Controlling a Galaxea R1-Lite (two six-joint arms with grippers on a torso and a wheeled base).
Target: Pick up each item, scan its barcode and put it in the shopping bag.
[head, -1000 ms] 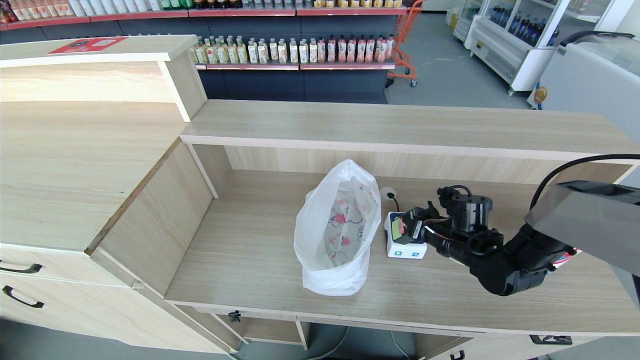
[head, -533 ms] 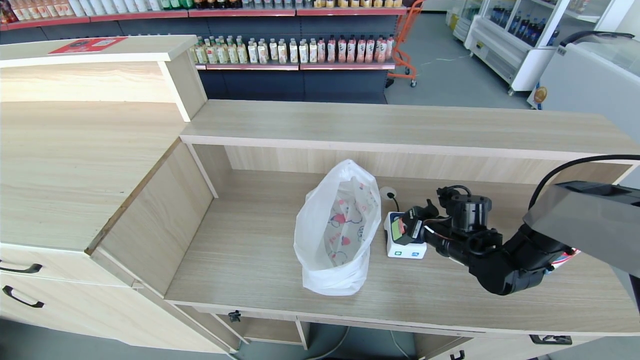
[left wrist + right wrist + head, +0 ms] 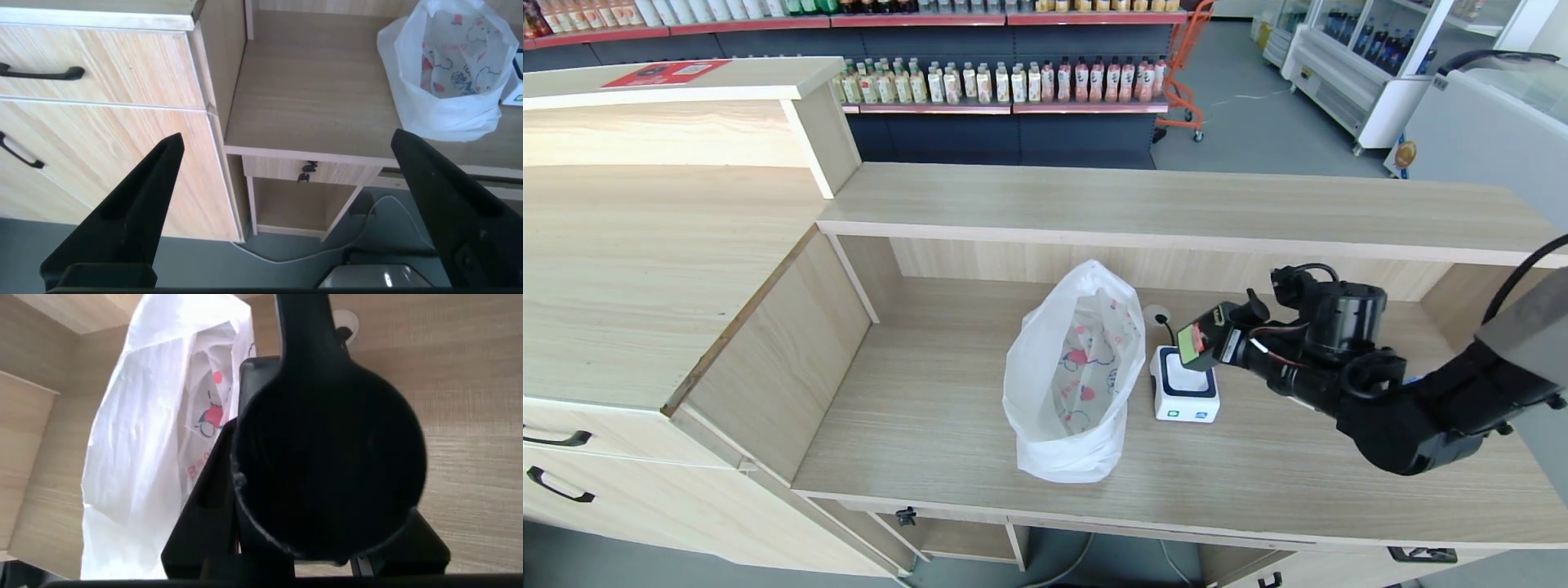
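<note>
Clamping a small dark green-labelled pack (image 3: 1192, 343), the right claw (image 3: 1207, 336) hovers above the white box-shaped scanner (image 3: 1186, 402) (bagging not yet done).

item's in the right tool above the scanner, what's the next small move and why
Probably keep raising the right tool and draw it back to the right, away from the scanner, before the small item it grips goes over the shopping bag's open mouth. The item is held clear above the scanner, and the bag stands open right beside it, so the item must first go higher to clear the bag's rim.
</note>
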